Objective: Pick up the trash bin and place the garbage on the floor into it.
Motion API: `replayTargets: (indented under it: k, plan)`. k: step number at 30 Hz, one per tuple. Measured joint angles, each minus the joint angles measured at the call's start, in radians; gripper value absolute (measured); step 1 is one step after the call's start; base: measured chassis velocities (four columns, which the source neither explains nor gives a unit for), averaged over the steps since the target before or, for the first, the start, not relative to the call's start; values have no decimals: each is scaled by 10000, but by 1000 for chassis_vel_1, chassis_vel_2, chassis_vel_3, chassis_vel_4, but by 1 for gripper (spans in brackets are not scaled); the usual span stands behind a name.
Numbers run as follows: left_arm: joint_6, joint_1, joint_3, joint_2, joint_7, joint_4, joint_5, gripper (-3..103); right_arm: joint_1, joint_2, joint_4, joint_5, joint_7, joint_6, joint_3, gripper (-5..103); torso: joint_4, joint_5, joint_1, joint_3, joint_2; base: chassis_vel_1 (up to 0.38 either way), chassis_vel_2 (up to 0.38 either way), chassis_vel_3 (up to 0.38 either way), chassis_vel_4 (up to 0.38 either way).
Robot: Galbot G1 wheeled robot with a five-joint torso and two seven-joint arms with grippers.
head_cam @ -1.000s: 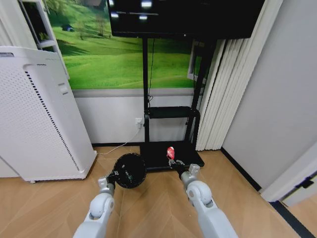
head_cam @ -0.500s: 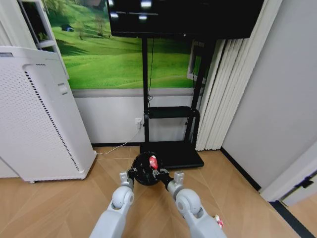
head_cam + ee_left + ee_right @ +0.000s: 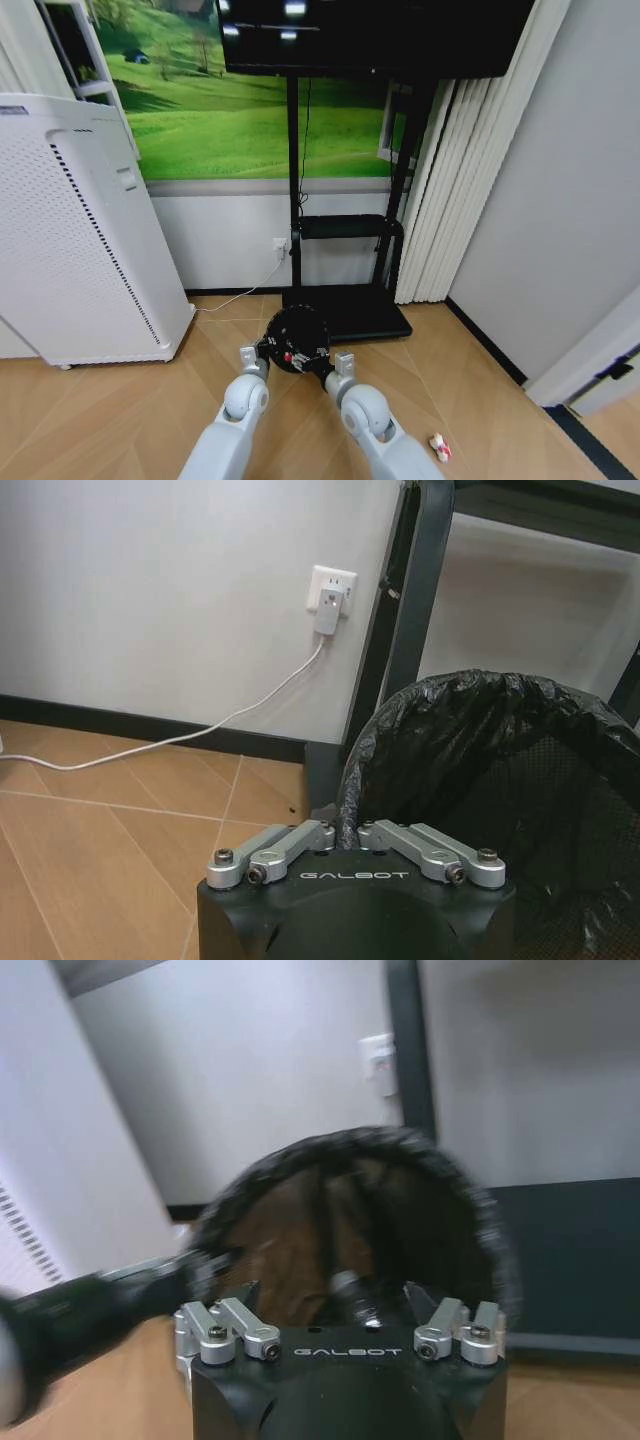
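Red wrapper out of my right gripper and down inside the bin.

My left gripper (image 3: 348, 832) is pinched on the rim of the trash bin (image 3: 297, 338), holding it up in front of the TV stand's base (image 3: 365, 318), same as half a second ago. My right gripper (image 3: 322, 362) sits at the bin's near edge with its fingers spread apart and nothing between them; half a second ago it held the red wrapper (image 3: 288, 356) above the opening, and now I see that wrapper as a small red spot inside the black bag. On the floor (image 3: 120, 410) to my right, the white-and-red piece (image 3: 438, 446) lies well apart from the bin.
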Motion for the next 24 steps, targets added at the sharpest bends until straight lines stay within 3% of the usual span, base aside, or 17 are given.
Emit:
replayTargets:
  k: [4, 6, 9, 12, 14, 24]
  plan:
    - [29, 453, -306, 268, 29, -642, 72, 4, -207, -297, 300, 121, 182, 163, 968, 97, 2, 2, 0, -1, 0, 0, 0, 0, 0]
    - [38, 571, -378, 326, 47, -790, 106, 4, -274, -377, 343, 108, 194, 244, 1188, 99, 1, 1, 0, -1, 0, 0, 0, 0, 0]
    - [49, 687, -453, 385, 68, -947, 133, 4, -347, -444, 364, 70, 218, 350, 1410, 100, 1, 0, 0, -1, 0, 0, 0, 0, 0]
    - [142, 1221, -807, 770, 152, -1657, 145, 4, -613, -558, 195, -327, 241, 1019, 2372, 100, 0, 0, 0, -2, 1, 0, 0, 0, 0]
    - [348, 1884, -1330, 1292, 243, -2503, 6, 4, -878, -709, -282, -620, -160, 1474, 3304, 100, 2, 4, 0, -2, 0, 0, 0, 0, 0]
    - [716, 3370, -2404, 1973, 621, -4075, -236, 4, -1535, -1441, -1216, -995, -1203, 2503, 4077, 100, 2, 2, -1, -2, 0, 0, 0, 0, 0]
